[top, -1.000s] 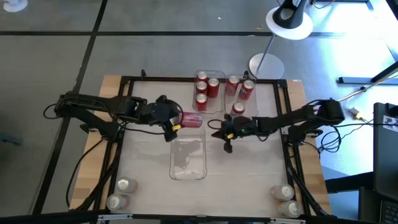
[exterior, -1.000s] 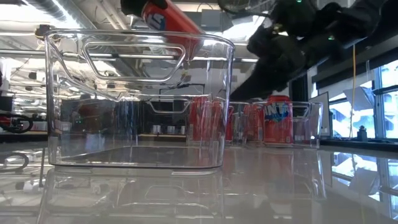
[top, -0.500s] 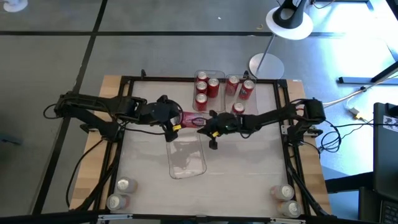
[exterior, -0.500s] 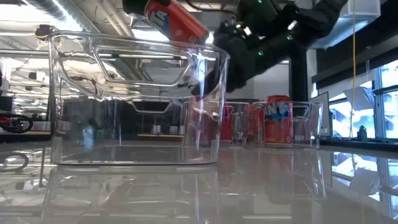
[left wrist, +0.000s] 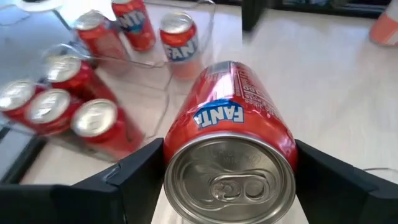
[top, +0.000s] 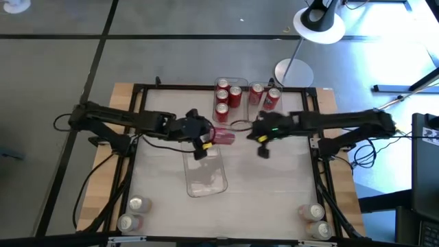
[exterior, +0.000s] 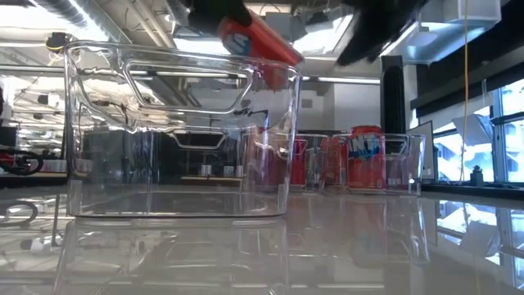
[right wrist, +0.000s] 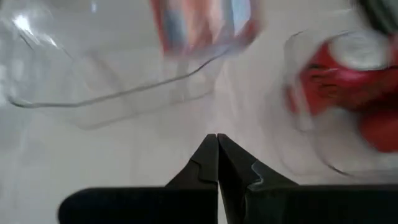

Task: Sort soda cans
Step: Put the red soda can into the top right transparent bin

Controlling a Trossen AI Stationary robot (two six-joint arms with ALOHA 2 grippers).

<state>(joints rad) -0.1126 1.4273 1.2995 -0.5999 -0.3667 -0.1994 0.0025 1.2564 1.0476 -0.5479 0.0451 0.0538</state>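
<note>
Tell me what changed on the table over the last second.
The left gripper carried its red can toward the table's middle, over the empty bin's far end. The right gripper reached in, then pulled back, fingers shut. The binned cans stayed put.

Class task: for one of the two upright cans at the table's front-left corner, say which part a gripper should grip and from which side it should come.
Grip the front-left can around its round body, coming down from above: it stands upright, silver top up, with a neighbouring can close beside it, so a sideways approach would likely be crowded.
</note>
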